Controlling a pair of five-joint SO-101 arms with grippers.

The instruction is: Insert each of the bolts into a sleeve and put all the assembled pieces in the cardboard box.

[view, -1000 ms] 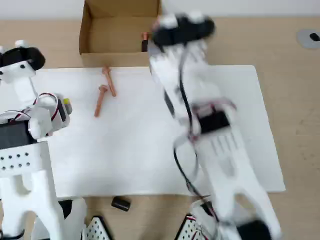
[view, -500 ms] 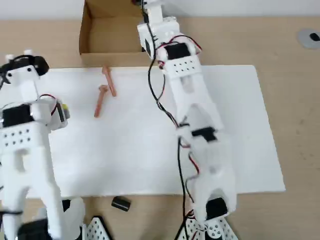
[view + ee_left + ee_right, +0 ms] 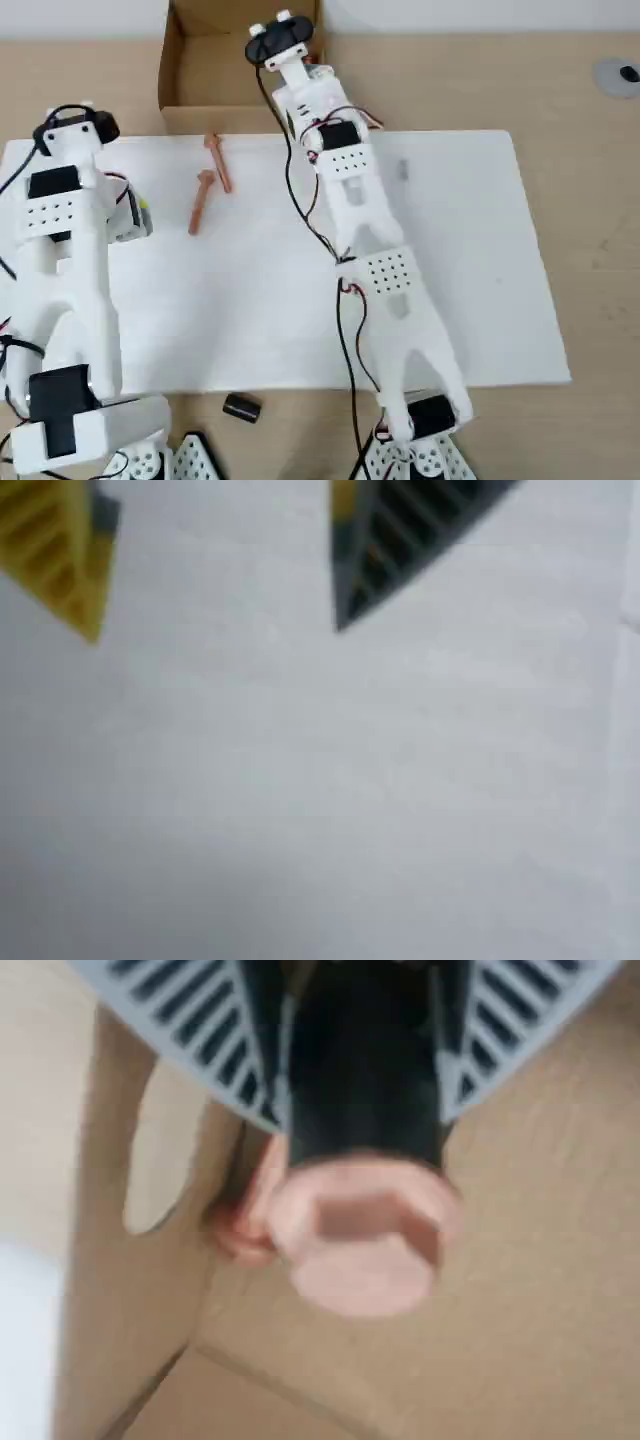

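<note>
Black sleeve (image 3: pixel 365 1060) visible in right gripper (image 3: pixel 362 1125); bolt (image 3: pixel 355 1235) blurred

Sleeved bolt (image 3: pixel 355 1250), perhaps over box (image 3: pixel 225 70)

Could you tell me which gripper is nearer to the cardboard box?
Right. The right gripper is over the cardboard box, holding a sleeved bolt; the left gripper is over the white sheet.

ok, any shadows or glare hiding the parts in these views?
High view: faint arm shadows on the white sheet, loose bolts unobscured. Left wrist view: soft shadow across the sheet, no glare. Right wrist view: bolt head lit, black sleeve dark between the jaws.
</note>
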